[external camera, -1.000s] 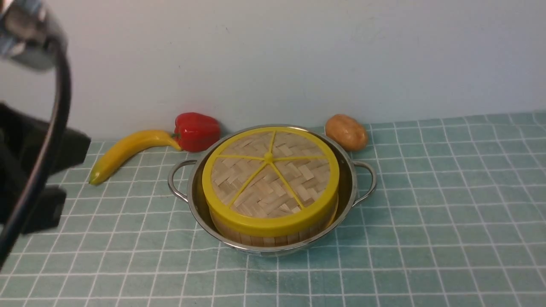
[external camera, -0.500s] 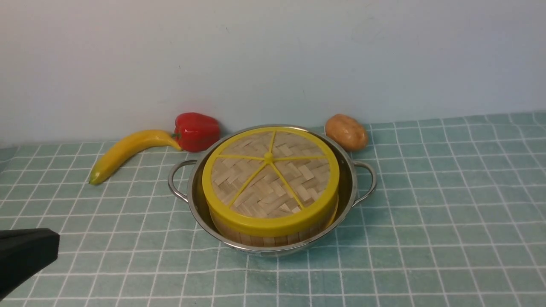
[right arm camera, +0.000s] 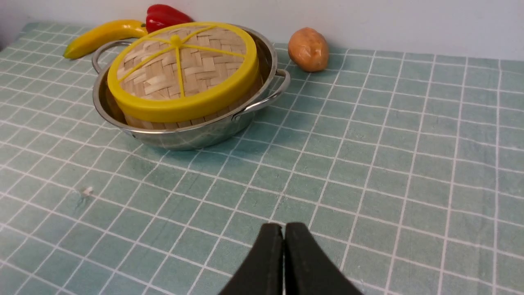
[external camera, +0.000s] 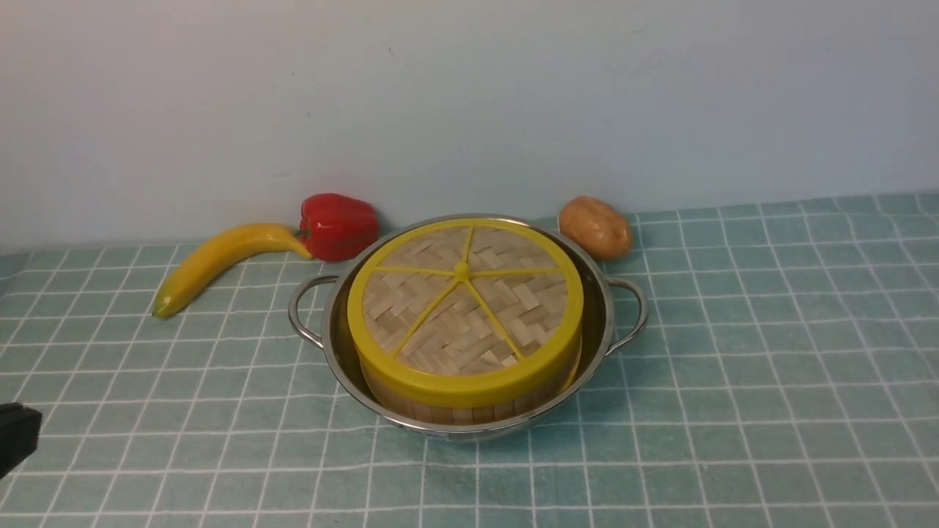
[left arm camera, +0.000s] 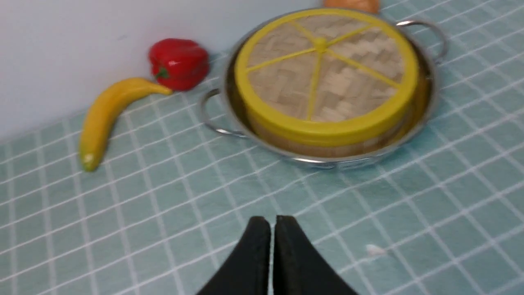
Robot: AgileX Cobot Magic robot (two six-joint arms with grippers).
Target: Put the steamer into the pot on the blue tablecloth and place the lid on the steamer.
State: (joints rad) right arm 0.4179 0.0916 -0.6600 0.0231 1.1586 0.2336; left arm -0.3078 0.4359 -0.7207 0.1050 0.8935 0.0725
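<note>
pot [external camera: 334,345]: wide, shallow, shiny steel, two loop side handles; upright on the cloth, near the back wall
steamer [external camera: 469,409]: round bamboo basket, only its low wooden wall showing; sits inside the pot, level, a narrow gap to the pot's rim
lid [external camera: 465,308]: flat woven bamboo disc, yellow rim, yellow spokes, small centre knob; lies flat on the steamer, covering it
cloth [external camera: 733,381]: pale teal-blue, thin white grid; spread flat under the pot
</note>
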